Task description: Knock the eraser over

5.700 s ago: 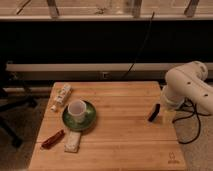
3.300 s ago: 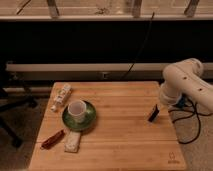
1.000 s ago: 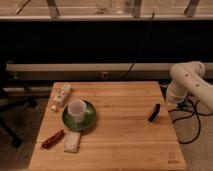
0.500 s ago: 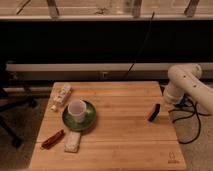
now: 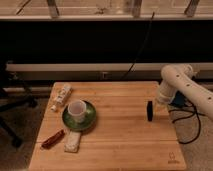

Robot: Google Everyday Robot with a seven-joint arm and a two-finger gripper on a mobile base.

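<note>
The eraser is tipping leftward on the right side of the table, close to the right edge, still on its end and not yet toppled. Just beside it, on its right and a little farther back, the gripper hangs down off the white arm; whether its fingers are apart or together I cannot tell. The sensible play looks like a short sideways sweep leftward, meeting the eraser high up so it tips rather than slides. Keep it gentle, because a hard shove could send it skidding. Well apart to the left sit the cup on its green saucer, no obstacle.
</note>
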